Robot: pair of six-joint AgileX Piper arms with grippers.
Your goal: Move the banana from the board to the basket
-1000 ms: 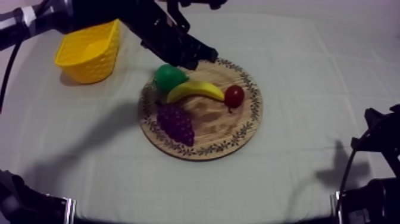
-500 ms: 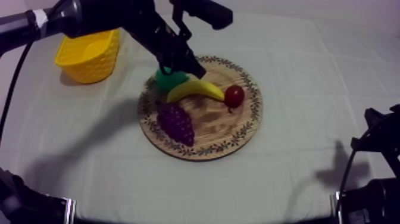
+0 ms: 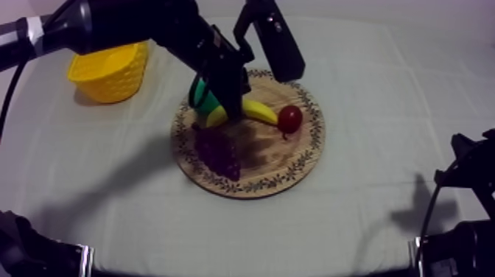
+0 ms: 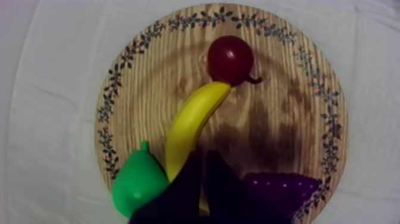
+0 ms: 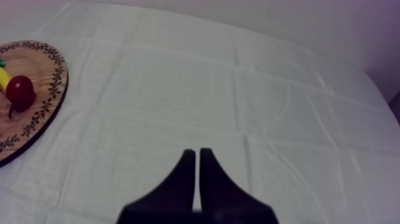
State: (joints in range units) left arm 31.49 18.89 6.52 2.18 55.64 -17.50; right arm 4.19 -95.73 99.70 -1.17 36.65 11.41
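Cloth covers the tabletop [image 5: 238,89]. On the wooden board [image 4: 280,113], the banana [image 4: 189,122] lies between the pear [image 4: 137,187] and the small red fruit [image 4: 229,59]. Left jaws hang over its end, closed together, so they may just push it. Right jaws are closed too.

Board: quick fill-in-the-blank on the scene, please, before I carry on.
The board holds ___ fruits. The banana runs from the small red fruit to the pear, which is ___. The basket stands on the ___ arm's side. The right gripper, over bare cloth, is ___.
Missing: four; green; left; shut.
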